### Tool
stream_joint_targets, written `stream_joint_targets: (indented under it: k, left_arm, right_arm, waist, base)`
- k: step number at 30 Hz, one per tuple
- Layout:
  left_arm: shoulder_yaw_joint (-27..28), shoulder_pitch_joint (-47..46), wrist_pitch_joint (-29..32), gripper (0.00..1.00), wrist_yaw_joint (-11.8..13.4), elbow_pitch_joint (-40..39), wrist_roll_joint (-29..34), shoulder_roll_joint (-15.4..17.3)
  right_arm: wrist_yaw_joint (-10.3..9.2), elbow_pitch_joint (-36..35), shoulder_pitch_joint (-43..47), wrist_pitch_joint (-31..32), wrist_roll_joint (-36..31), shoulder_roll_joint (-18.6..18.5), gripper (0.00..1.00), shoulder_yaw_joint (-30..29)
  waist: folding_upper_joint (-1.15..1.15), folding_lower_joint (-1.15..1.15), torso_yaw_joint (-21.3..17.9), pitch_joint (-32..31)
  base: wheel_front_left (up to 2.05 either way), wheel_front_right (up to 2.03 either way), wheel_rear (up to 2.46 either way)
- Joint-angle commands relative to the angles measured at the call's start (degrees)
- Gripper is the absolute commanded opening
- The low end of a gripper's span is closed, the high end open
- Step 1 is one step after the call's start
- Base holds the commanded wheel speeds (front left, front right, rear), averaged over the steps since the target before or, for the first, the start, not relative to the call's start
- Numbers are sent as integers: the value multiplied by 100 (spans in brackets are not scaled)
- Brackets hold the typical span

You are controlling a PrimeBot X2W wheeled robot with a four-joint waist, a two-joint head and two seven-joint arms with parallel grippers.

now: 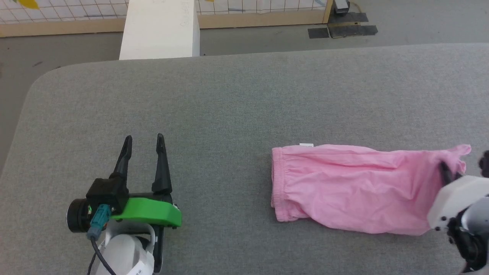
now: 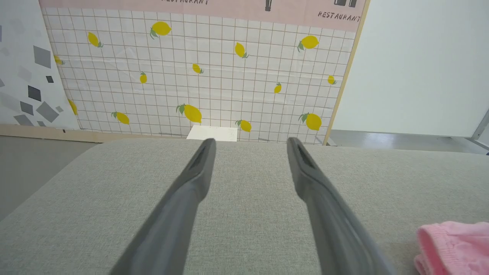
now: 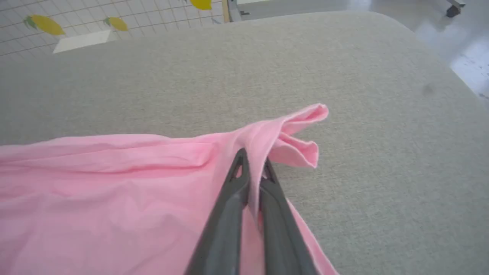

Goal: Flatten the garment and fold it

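**Head view with both wrist views.** The garment [image 1: 351,187], a light pink cloth, lay on the grey padded table [image 1: 229,95], in the right half of the surface, and extended lengthwise from left to right. Its gathered elastic edge [image 1: 276,179] formed the left end. A small white tag [image 1: 306,145] showed at the far corner of that end. The cloth lay mostly flat, with long shallow creases running along it, and its near-left corner was slightly bunched.

The right gripper [image 3: 254,158] met the garment at its right end. Its two dark fingers were closed almost together and pinched a ridge of cloth between them. The fabric rose into a small peak at the tips, and a loose folded flap [image 3: 301,133] stood out just beyond them.

The left gripper [image 1: 144,137] was at the lower left over bare table, well apart from the garment. Its fingers pointed away from the robot and were spread wide with nothing between them. They did not touch the surface. In the left wrist view the pink elastic end appeared at the lower right corner, clear of the fingers.

Beyond the far edge of the table stood a white block [image 1: 160,28], and behind it a panel of white squares printed with yellow lemons [image 2: 198,76]
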Motion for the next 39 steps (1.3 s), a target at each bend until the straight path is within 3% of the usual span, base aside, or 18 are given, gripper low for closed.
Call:
stream_joint_targets:
  k: [1, 6, 9, 14, 21, 22, 23, 28, 33, 36, 39]
  left_arm:
    - [7, 56, -25, 100, -27, 16, 24, -17]
    - [-39, 49, -25, 100, -22, 63, -13, -18]
    - [-89, 15, -25, 100, -23, 90, -38, -18]
    - [-232, -61, -25, 100, -26, 140, -103, -19]
    - [-357, -97, -25, 100, -10, 191, -192, -19]
    - [-359, -98, -25, 100, -8, 197, -194, -19]
    - [-359, -95, -25, 100, -4, 202, -198, -19]
    - [-324, -52, -25, 100, 18, 213, -195, -19]
    - [-308, 10, -25, 100, 15, 224, -201, -19]
    - [-298, 30, -25, 100, 6, 223, -196, -19]
    - [-288, 44, -25, 100, -1, 205, -177, -19]
  right_arm:
    - [-8, -255, 88, 89, 112, 4, 0, 252]
    - [-8, -1144, 173, 518, 78, 4, 0, 1586]
    - [-8, -1215, 43, 731, -23, 4, 0, 2316]
    - [-8, -605, -325, 934, -60, 4, 0, 3242]
    - [-8, 528, -629, 847, 400, 4, 0, 3917]
    - [-8, 602, -661, 792, 460, 4, 38, 3982]
    - [-8, 670, -687, 715, 564, 4, 100, 4059]
    - [-8, 646, -737, 444, 1201, 4, 100, 4203]
    - [-8, -58, -660, -357, 2321, 4, 100, 4098]
    - [-8, -468, -540, -1015, 2628, 4, 100, 3792]
    - [-8, -724, -249, -1755, 2561, 4, 100, 3107]
  waist:
    - [0, 0, 12, -6]
    - [0, 0, 62, -9]
    - [0, 0, 117, 17]
    - [0, 0, 282, 83]
    - [0, 0, 510, 162]
    - [0, 0, 525, 167]
    - [0, 0, 538, 168]
    - [0, 0, 517, 124]
    - [0, 0, 404, -7]
    - [0, 0, 338, -67]
    - [0, 0, 267, -123]
  base:
    - [0, 0, 0]
    - [0, 0, 0]
    - [0, 0, 0]
    - [0, 0, 0]
    - [0, 0, 0]
    - [0, 0, 0]
    - [0, 0, 0]
    - [0, 0, 0]
    - [0, 0, 0]
    - [0, 0, 0]
    - [0, 0, 0]
